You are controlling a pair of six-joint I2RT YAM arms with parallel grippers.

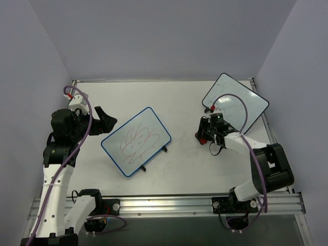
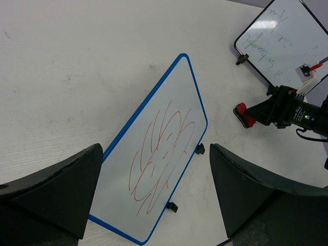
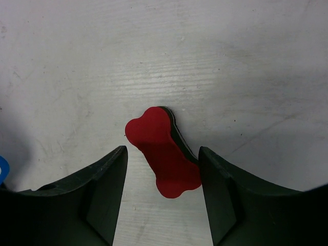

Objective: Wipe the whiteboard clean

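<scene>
On the right of the surface [image 1: 174,97], the right fingers [image 3: 102,195] stand apart around the red eraser [image 3: 164,154], ready to pinch it. The left fingers [image 2: 51,189] hang wide apart beside the scribbled whiteboard [image 1: 136,148], left of the middle, maybe to steady it.

The left tool [image 1: 106,121] hangs with its jaws spread wide. The right tool [image 1: 204,137] points down, jaws partly closed.

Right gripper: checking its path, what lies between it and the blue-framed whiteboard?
Top view: only bare table between right gripper and whiteboard.
</scene>
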